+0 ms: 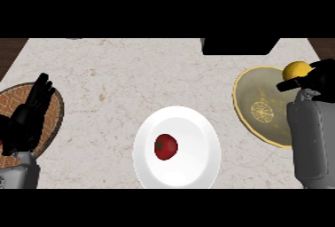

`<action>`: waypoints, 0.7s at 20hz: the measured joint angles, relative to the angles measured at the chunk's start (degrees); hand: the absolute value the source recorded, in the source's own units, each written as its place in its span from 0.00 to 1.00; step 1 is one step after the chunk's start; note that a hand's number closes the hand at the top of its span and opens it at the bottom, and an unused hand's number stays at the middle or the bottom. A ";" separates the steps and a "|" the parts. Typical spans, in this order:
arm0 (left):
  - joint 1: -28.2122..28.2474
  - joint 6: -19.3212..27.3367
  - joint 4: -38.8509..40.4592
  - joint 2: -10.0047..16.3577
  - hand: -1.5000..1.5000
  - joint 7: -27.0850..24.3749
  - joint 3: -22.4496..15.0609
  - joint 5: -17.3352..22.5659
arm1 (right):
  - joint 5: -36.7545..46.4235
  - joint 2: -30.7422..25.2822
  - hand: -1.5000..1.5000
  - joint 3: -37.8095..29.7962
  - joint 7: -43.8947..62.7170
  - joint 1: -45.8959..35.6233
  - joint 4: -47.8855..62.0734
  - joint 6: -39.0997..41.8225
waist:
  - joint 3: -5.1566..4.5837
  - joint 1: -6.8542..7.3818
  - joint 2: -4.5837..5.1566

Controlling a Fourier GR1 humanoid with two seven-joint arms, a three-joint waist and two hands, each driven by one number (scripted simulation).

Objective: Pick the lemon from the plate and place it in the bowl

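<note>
One lemon point(296, 69), appearing round, long axis indiscernible; right hand point(319, 79) curled round it at plate's point(254, 88) far rim. Left hand point(27, 113), fingers straight, rests at surface's point(118, 75) left edge.

The right forearm point(311, 142) hid the yellow plate's point(262, 88) 3 o'clock rim; the right hand point(321, 77) covered the lemon's point(296, 68) 4 o'clock side.

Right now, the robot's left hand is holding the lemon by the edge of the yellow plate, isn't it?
Not quite. It is the right hand that holds the lemon by the edge of the yellow plate. The head view shows it; the left hand rests open at the view's left side.
</note>
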 measured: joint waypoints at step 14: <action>0.52 0.59 -2.44 -0.60 0.50 2.33 -0.41 -0.50 | -20.33 4.12 0.00 -8.14 -15.87 7.83 -15.20 -19.59 | 0.10 -0.85 -0.39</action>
